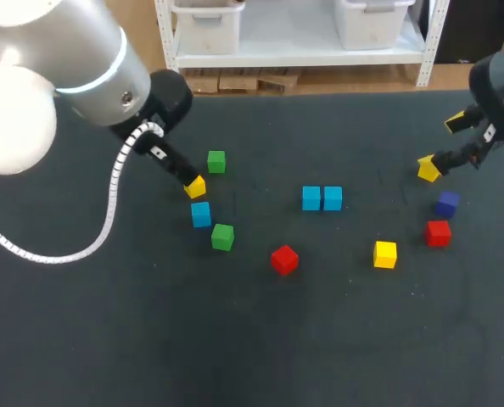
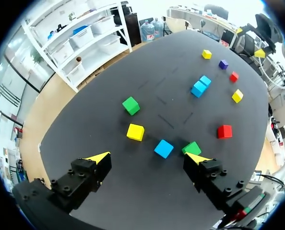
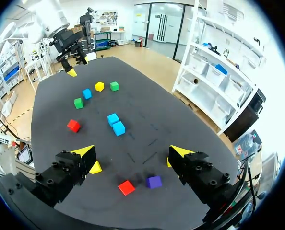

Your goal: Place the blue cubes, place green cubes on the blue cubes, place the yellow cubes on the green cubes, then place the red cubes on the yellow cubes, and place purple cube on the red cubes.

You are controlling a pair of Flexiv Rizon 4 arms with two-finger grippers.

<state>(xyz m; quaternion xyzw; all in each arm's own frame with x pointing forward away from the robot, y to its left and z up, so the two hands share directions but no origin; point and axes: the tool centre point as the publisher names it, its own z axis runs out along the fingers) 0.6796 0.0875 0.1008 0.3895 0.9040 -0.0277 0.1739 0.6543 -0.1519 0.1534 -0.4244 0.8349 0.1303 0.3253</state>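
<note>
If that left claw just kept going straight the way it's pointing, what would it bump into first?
Most likely the blue cube, lying just ahead of the open left gripper. Depth is hard to judge, so it might instead touch the table beside it.

Matt, cloth-like table (image 1: pixel 337 339) carries smooth, matt cubes (image 1: pixel 311 198).

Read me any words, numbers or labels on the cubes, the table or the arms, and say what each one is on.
No text can be read.
Cubes, for one the red cube: plain faces, no print.
Table: no print, only faint dark marks.
Left arm: a small white patch, perhaps a tag, too small to read.
</note>
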